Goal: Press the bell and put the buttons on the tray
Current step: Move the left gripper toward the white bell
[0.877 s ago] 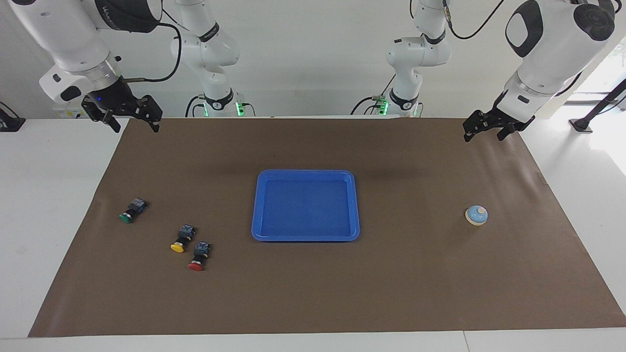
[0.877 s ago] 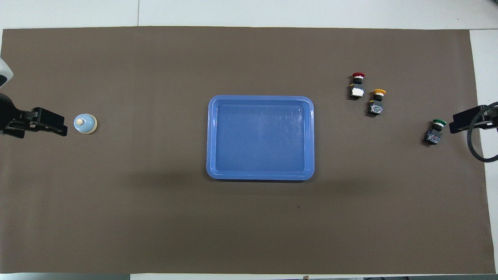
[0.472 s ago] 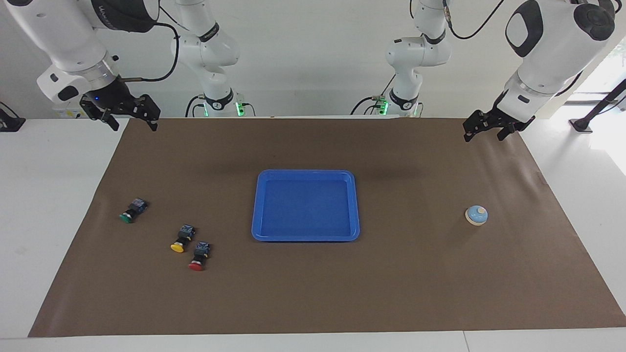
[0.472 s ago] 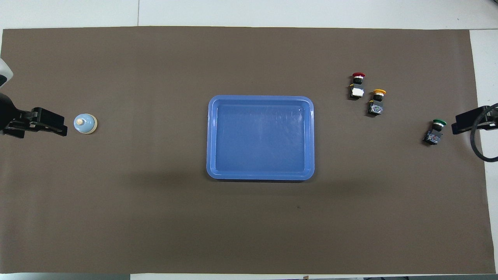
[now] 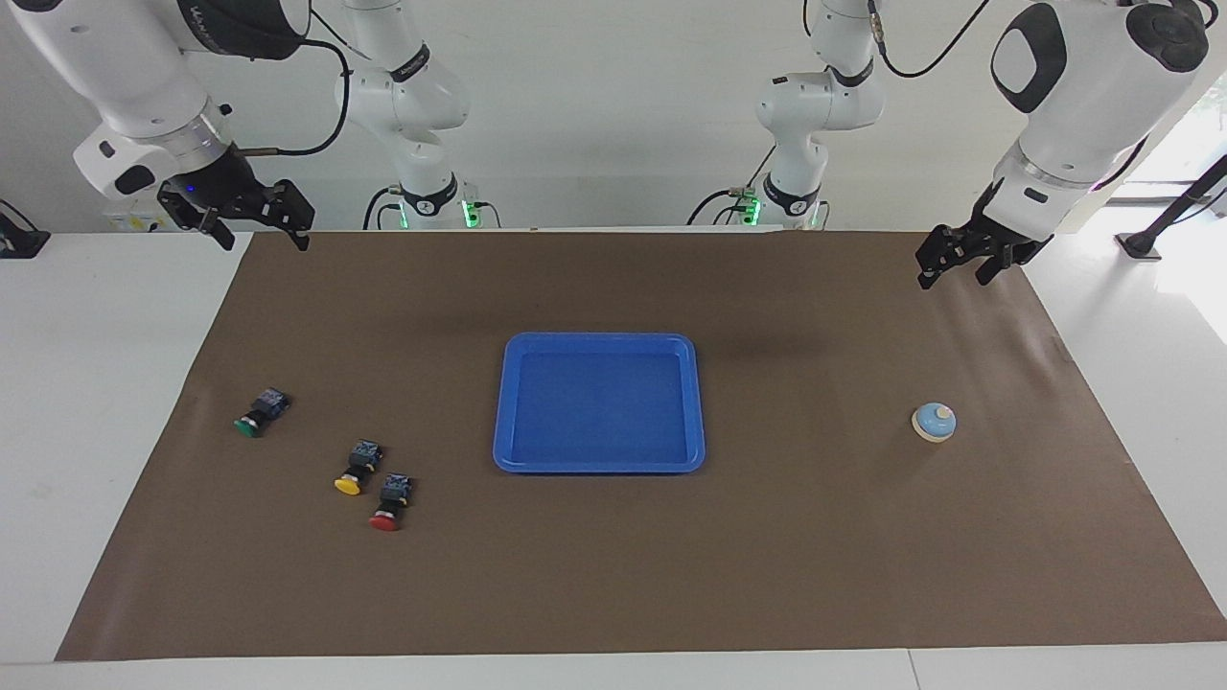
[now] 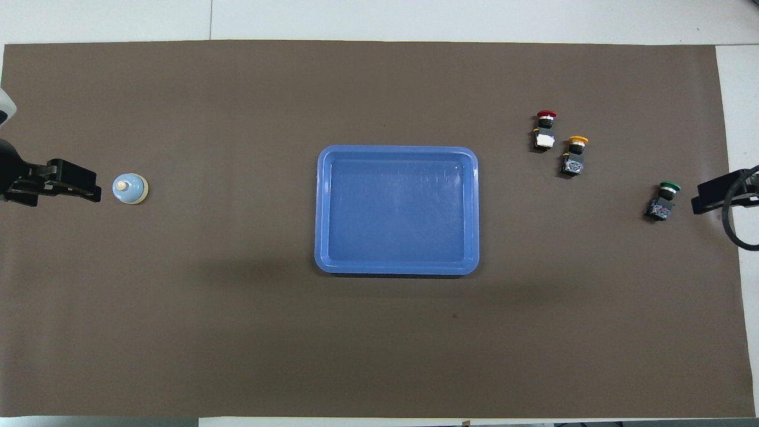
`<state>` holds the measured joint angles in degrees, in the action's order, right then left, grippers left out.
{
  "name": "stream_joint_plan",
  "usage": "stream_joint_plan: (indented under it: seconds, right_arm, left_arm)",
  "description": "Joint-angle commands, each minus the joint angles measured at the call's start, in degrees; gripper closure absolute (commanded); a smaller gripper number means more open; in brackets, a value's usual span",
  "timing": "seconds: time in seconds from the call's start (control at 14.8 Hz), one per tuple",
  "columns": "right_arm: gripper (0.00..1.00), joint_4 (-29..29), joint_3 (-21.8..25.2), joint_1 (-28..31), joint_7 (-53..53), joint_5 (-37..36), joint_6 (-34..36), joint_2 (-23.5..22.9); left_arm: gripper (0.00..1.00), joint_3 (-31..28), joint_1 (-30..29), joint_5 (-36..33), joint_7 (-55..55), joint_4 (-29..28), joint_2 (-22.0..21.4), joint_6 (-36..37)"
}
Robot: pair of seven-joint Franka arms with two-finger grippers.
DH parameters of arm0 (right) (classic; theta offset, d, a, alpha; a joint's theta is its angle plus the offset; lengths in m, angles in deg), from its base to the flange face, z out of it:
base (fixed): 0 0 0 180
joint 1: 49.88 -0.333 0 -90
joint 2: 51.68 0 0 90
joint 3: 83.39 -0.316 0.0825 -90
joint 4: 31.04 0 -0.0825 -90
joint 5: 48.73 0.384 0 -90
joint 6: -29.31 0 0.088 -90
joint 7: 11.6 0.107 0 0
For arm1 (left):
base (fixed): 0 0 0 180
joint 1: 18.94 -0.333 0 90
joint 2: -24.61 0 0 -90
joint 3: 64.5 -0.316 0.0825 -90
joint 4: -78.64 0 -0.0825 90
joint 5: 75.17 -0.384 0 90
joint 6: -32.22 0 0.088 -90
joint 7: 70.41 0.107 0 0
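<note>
Narrowing since the earlier frame, the left end effector (image 5: 950, 266) hangs part-closed, empty, above the bell (image 5: 934, 422), knob up. Right end effector (image 5: 257, 226) open. Buttons (image 5: 364, 467) lie caps away from robots beside tray (image 5: 599, 339). No readable labels.

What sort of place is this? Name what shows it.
Probably a robotics lab bench: two Franka arms, left gripper and right gripper, over a brown paper mat with a staged blue tray.
</note>
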<state>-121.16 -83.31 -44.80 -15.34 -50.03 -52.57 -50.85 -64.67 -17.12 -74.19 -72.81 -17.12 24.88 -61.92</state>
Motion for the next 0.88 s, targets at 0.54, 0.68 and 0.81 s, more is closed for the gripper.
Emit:
stream_joint_plan:
  seconds: [0.54,0.68,0.81]
  right_arm:
    - [0.0,-4.28,-0.69,-0.25,-0.66,-0.1,-5.22,2.34]
    - [0.0,-4.19,-0.78,-0.25,-0.66,-0.1,-5.22,2.34]
    - [0.0,-4.1,-0.78,-0.25,-0.66,-0.1,-5.14,2.34]
  left_arm:
    - [1.0,-0.19,-4.37,-2.64,2.3,-6.72,7.89,-15.61]
    - [1.0,-0.19,-6.47,-2.83,2.92,-8.37,10.01,-21.84]
    - [1.0,-0.1,-7.54,-2.83,2.92,-10.58,10.19,-25.9]
